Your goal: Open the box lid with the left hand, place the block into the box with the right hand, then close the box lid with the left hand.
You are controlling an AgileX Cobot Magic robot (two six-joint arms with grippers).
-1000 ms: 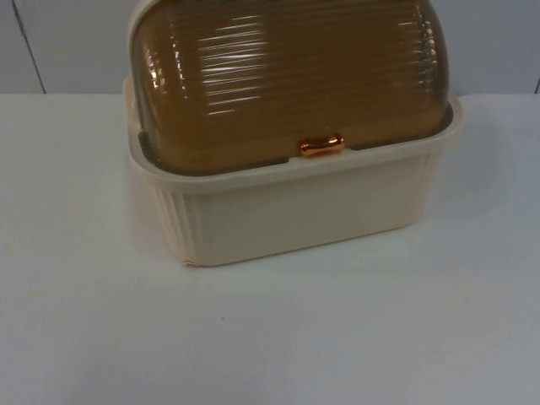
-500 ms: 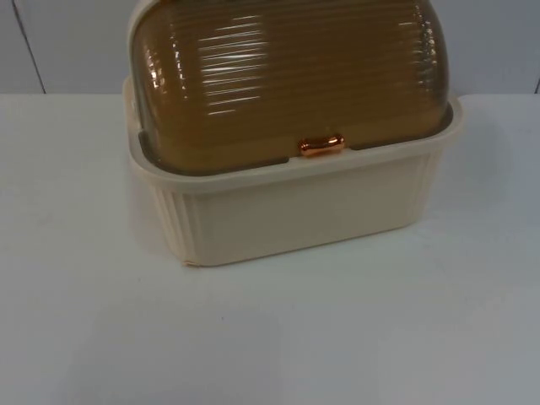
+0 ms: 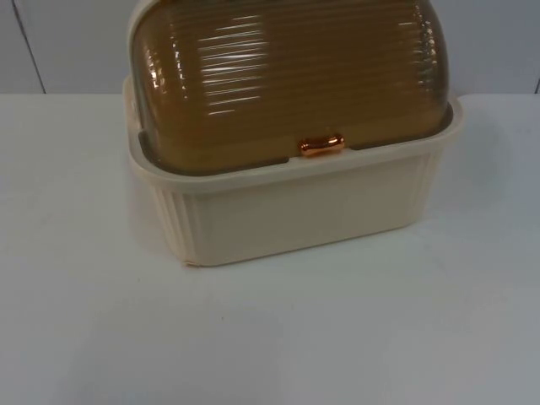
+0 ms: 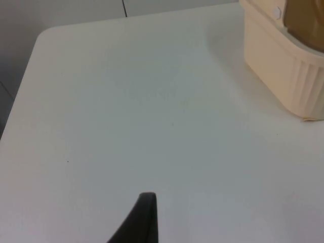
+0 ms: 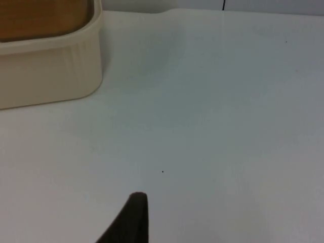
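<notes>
box (image 3: 295,211) lid (image 3: 287,76) down on box | l+r grippers: can't tell, 1 fingertip (image 4: 142,217) each

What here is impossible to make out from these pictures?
- Box inside: hidden in the top view by the closed brown lid.
- Lid's top: cut off by the top view's upper edge.
- Left tool and right tool: one fingertip each in the wrist views, so open or shut is unknowable.

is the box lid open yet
No, in the top view the brown ribbed lid sits down on the cream box, with its copper handle at the front rim.
</notes>
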